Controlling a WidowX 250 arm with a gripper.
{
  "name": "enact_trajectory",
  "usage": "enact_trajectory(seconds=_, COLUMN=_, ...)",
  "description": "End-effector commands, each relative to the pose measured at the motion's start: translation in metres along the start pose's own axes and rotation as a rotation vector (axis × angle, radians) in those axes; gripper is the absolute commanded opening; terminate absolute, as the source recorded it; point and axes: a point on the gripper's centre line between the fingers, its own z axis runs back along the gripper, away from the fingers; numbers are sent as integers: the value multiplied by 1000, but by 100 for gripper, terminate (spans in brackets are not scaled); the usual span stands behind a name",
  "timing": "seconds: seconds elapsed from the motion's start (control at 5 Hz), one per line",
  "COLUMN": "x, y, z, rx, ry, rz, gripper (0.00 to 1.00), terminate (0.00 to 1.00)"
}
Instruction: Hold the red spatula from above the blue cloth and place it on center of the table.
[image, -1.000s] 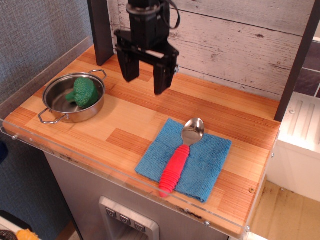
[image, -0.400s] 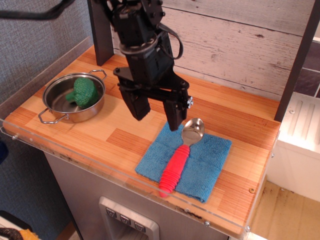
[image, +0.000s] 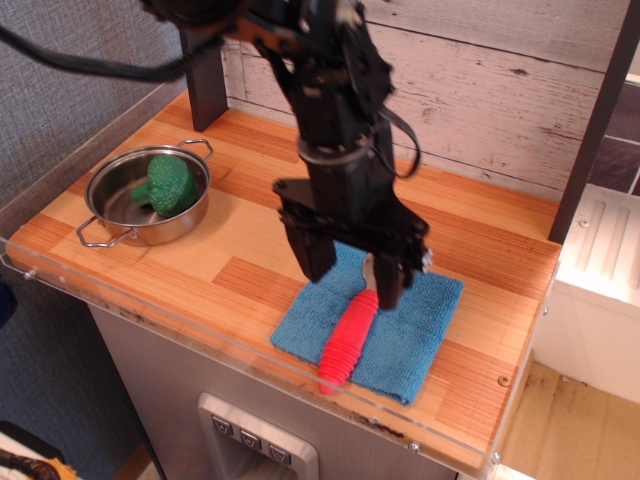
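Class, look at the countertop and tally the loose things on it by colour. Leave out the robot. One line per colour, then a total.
Red: 1, the spatula, counted by its handle
Blue: 1, the cloth
Green: 1, the broccoli
Silver: 1, the pot
Total: 4

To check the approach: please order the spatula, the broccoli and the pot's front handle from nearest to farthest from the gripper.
From the gripper:
1. Spatula, directly below, on the cloth.
2. Broccoli, far left, inside the pot.
3. Pot's front handle, farthest left, near the table edge.
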Motion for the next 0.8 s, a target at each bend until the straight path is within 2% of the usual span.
enact_trajectory(seconds=0.0, x=-2, y=-14, z=-6, rx=37, ry=-13, rz=13, gripper=100, terminate=0)
enact_trajectory(seconds=0.6, x=-4, y=3, z=-31, rx=77, ry=37, rz=36, gripper=100, terminate=0)
